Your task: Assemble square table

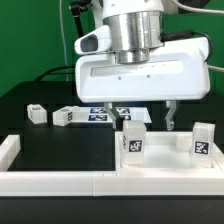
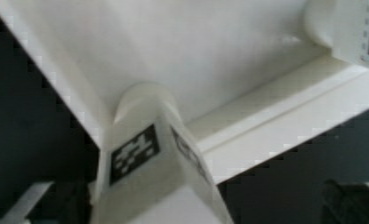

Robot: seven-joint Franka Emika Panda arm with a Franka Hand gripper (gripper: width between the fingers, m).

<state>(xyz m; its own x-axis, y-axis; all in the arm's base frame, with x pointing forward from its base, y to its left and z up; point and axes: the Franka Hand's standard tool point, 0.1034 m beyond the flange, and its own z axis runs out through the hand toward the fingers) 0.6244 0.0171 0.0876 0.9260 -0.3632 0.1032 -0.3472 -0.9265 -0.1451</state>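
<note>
The square table's white top (image 1: 170, 160) lies flat at the front right, against the front wall. Two tagged white legs stand upright on it, one at its left corner (image 1: 133, 141) and one at its right corner (image 1: 203, 141). My gripper (image 1: 148, 120) hangs just above and behind the left leg, open, its fingers (image 1: 172, 116) spread wide and gripping nothing. The wrist view looks down along that leg (image 2: 149, 150) onto the top's inner face (image 2: 216, 55) and raised rim (image 2: 287, 100). The other standing leg (image 2: 355, 30) shows at the picture's edge. Two more legs (image 1: 36, 113) (image 1: 68, 116) lie loose on the black table.
The marker board (image 1: 105, 115) lies flat behind the gripper. Low white border walls run along the front (image 1: 70, 182) and the exterior view's left (image 1: 9, 150). A green backdrop stands behind the table.
</note>
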